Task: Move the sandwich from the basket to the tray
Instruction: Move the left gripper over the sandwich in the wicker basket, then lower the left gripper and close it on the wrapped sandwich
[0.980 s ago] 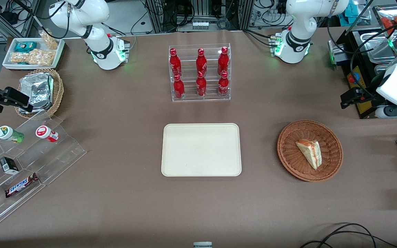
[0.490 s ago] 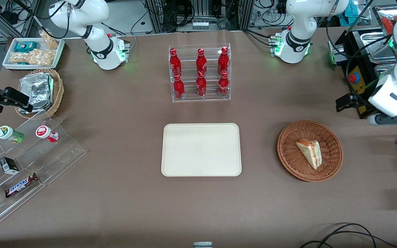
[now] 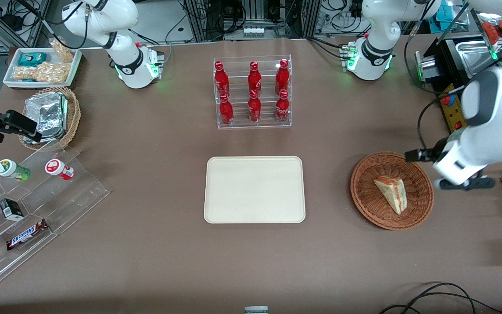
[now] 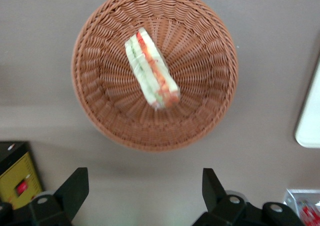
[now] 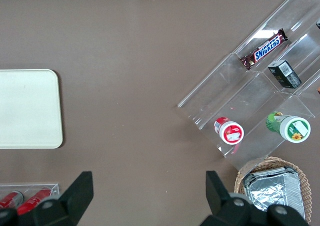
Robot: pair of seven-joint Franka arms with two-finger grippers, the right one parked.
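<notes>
Sandwich (image 3: 391,193) lies in basket (image 3: 416,216), right-centre of the front view, untouched. Over the last second the left arm has swung in from the right edge; its gripper (image 4: 142,196) now hangs beside the basket's rim, fingers spread, empty. Approach under way, grasp not begun. Tray (image 3: 254,189), mid-frame, is bare.

tray (image 4: 309,117): cut by frame edge | gripper (image 4: 142,192): finger bases out of frame
</notes>
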